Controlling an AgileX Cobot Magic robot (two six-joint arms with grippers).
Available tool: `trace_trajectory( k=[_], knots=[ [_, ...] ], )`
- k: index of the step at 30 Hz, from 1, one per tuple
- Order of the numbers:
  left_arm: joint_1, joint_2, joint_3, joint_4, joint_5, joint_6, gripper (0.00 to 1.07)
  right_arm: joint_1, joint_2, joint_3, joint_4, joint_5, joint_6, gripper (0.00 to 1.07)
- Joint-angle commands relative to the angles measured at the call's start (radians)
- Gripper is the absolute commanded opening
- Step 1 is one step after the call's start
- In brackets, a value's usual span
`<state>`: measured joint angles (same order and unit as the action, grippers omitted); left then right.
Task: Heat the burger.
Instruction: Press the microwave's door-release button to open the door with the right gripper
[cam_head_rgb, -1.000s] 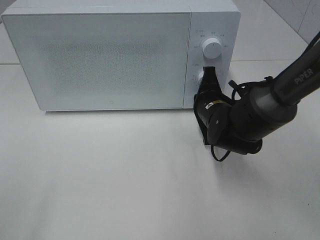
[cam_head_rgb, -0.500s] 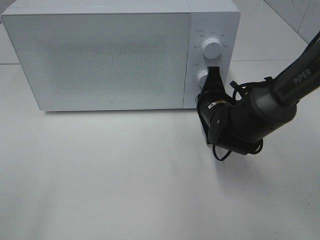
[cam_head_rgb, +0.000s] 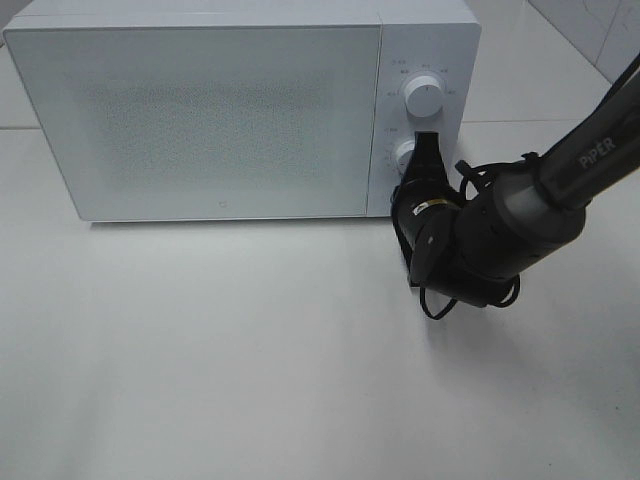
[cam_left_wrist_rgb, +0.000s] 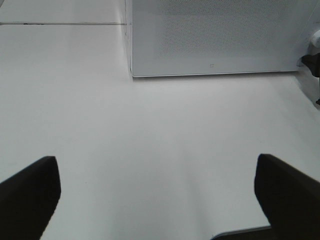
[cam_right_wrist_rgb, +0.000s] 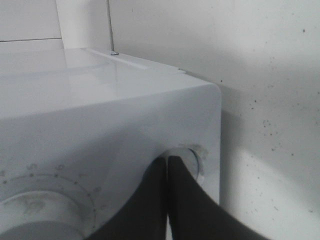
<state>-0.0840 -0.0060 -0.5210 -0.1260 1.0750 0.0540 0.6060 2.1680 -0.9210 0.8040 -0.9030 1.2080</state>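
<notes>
The burger is hidden; no view shows it. The white microwave (cam_head_rgb: 200, 110) stands at the back with its door closed. My right gripper (cam_head_rgb: 427, 145) is shut, its black fingers pressed together in front of the control panel, by the lower knob (cam_head_rgb: 403, 155) and below the upper knob (cam_head_rgb: 425, 97). In the right wrist view the joined fingertips (cam_right_wrist_rgb: 170, 172) touch a small round knob (cam_right_wrist_rgb: 192, 155), with a numbered dial (cam_right_wrist_rgb: 40, 210) beside them. My left gripper (cam_left_wrist_rgb: 157, 200) hangs open over bare table, nothing between its fingers (cam_left_wrist_rgb: 30, 195), facing the microwave (cam_left_wrist_rgb: 215, 35).
The white table (cam_head_rgb: 250, 350) stretches in front of the microwave. The right arm (cam_head_rgb: 500, 235) with its looped cable reaches in from the right edge. A tiled wall seam runs behind the oven.
The right gripper's tips have shifted slightly rightward along the control panel beside the lower knob. The left gripper and the microwave door look the same.
</notes>
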Motion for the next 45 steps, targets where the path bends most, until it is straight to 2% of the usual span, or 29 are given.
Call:
trace_trajectory(
  k=[1, 15, 28, 39, 45],
  knots=[
    [0.004, -0.018, 0.004, -0.009, -0.002, -0.004, 0.98, -0.011, 0.008, -0.058, -0.040, -0.147, -0.013, 0.00],
    [0.004, -0.018, 0.004, -0.009, -0.002, -0.004, 0.98, -0.034, 0.068, -0.149, -0.043, -0.162, -0.020, 0.00],
    [0.004, -0.018, 0.004, -0.009, -0.002, -0.004, 0.98, -0.034, 0.068, -0.150, -0.042, -0.154, -0.032, 0.00],
    [0.004, -0.018, 0.004, -0.009, -0.002, -0.004, 0.98, -0.033, 0.056, -0.150, -0.061, -0.068, -0.031, 0.00],
    [0.004, -0.018, 0.004, -0.009, -0.002, -0.004, 0.98, -0.019, 0.029, -0.095, -0.065, -0.030, -0.006, 0.00]
  ],
)
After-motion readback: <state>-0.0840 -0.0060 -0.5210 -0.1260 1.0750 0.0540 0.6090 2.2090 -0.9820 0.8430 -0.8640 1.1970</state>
